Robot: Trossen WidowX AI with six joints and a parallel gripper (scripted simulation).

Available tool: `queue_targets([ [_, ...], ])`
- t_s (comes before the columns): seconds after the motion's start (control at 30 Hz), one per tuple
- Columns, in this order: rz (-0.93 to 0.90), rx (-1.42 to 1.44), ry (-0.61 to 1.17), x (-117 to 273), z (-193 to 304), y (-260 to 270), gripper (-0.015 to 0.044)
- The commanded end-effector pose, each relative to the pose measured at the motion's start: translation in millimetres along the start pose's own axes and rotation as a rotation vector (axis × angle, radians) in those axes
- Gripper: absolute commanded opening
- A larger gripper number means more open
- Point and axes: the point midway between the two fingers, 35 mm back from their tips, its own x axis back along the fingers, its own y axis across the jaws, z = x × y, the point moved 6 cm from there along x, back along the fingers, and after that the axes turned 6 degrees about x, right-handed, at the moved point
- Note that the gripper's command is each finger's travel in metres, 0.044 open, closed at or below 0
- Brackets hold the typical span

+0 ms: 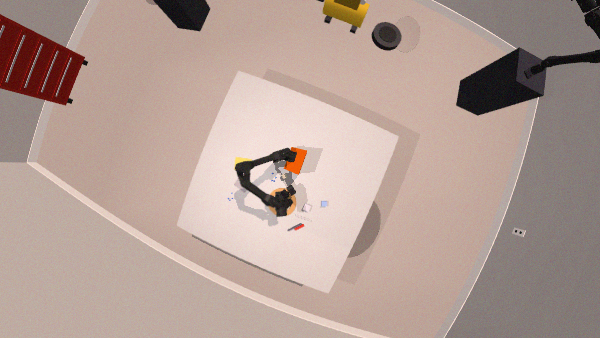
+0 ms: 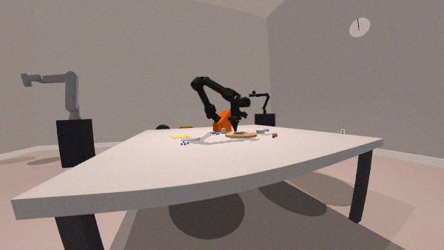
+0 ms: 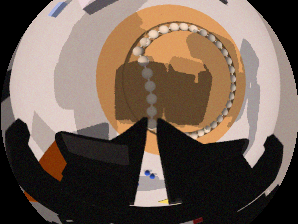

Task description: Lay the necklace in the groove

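Observation:
The round orange-brown bead board (image 1: 293,207) (image 2: 252,135) (image 3: 111,80) lies on the table beneath the gripper. The pearl bead necklace (image 3: 184,27) follows the groove along the board's top and right side in the wrist view. At the upper left it leaves the groove and runs nearly straight down, inside the groove's left arc, to the fingertips. My gripper (image 2: 235,130) (image 3: 151,122) is shut on a bead of this strand, low over the board's near part. The fingers partly hide the bottom of the groove and the beads there.
The orange arm base (image 1: 296,161) (image 2: 222,122) stands behind the board. Small blue beads (image 2: 184,143) (image 3: 149,174) and a yellow sheet (image 2: 180,137) lie to one side. A pale block (image 1: 307,207), a blue block (image 1: 324,204) and a red and dark marker (image 1: 296,227) lie on the other.

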Motion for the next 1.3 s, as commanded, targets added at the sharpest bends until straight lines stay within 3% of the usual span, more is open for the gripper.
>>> queue_targets([
  [0.0, -0.007, 0.004, 0.003, -0.7, 1.7, 7.2, 0.0],
  [0.53, -0.007, 0.004, 0.004, -8.8, 1.8, 7.2, 0.0],
  [1.07, -0.007, 0.003, 0.003, -1.2, 1.6, 7.1, 0.042],
  [1.27, -0.007, 0.003, 0.003, -0.7, 1.1, 6.5, 0.044],
])
